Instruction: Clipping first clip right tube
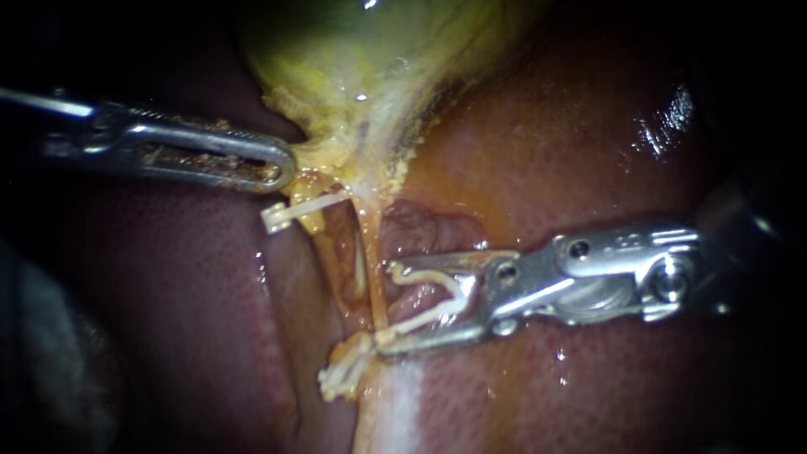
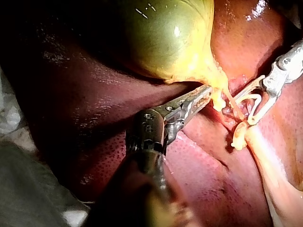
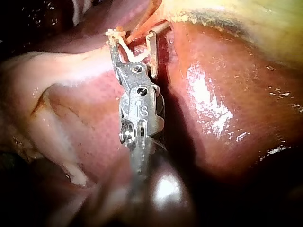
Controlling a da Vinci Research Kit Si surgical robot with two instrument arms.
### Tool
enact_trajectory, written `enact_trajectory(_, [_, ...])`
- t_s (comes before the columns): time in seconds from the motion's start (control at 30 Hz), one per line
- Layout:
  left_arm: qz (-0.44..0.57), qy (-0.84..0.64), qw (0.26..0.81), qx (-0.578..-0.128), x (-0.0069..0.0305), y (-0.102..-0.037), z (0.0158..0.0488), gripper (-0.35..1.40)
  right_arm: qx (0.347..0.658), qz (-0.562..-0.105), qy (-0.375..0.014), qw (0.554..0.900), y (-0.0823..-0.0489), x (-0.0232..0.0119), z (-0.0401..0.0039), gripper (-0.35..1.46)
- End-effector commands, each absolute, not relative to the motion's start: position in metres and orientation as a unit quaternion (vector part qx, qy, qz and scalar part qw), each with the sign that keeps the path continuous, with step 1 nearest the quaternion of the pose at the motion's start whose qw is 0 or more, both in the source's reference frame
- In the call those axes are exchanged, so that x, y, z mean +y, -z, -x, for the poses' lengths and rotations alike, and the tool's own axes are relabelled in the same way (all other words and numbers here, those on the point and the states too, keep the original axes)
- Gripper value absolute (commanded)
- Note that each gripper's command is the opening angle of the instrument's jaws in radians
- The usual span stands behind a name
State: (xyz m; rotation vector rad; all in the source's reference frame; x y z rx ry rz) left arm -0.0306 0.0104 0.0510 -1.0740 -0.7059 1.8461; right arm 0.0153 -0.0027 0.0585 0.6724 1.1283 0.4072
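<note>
right instrument [image 1: 387, 304] holds an open white plastic clip [image 1: 424, 320] in wide jaws, a thin yellowish tube [image 1: 375, 290] at their tips. left instrument [image 1: 284, 168] pinches yellow fatty tissue [image 1: 336, 155].

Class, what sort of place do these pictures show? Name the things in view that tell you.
Probably a surgical bench: an exposed liver and gallbladder, a left instrument and right instrument working on them, the right holding a white clip.
</note>
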Motion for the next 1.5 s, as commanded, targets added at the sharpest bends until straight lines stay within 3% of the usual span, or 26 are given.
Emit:
enact_trajectory(0.03, [0.431,-0.741,0.431,-0.283,0.0104,-0.051,0.0306,-0.35,0.523,-0.314,-0.194,0.768,-0.0585,-0.0027,-0.0156,0.49])
enact_trajectory(0.37, [0.431,-0.741,0.431,-0.284,0.0103,-0.0511,0.0308,-0.35,0.536,-0.344,-0.22,0.739,-0.0585,-0.0026,-0.0164,0.49])
enact_trajectory(0.83, [0.431,-0.741,0.43,-0.284,0.0103,-0.0512,0.0307,-0.35,0.543,-0.407,-0.187,0.71,-0.055,-0.0056,-0.0163,0.42])
enact_trajectory(1.07, [0.431,-0.741,0.43,-0.284,0.0103,-0.0513,0.0307,-0.35,0.539,-0.417,-0.185,0.708,-0.055,-0.0058,-0.0165,0.34])
enact_trajectory(1.17, [0.431,-0.741,0.43,-0.284,0.0103,-0.0513,0.0307,-0.35,0.534,-0.418,-0.195,0.708,-0.0551,-0.0056,-0.0164,0.24])
enact_trajectory(1.4, [0.431,-0.741,0.43,-0.284,0.0103,-0.0513,0.0307,-0.35,0.506,-0.444,-0.248,0.697,-0.0551,-0.0056,-0.0155,-0.35])
enact_trajectory(1.5, [0.431,-0.741,0.43,-0.284,0.0103,-0.0513,0.0307,-0.35,0.496,-0.449,-0.258,0.697,-0.0552,-0.0056,-0.0151,-0.35])
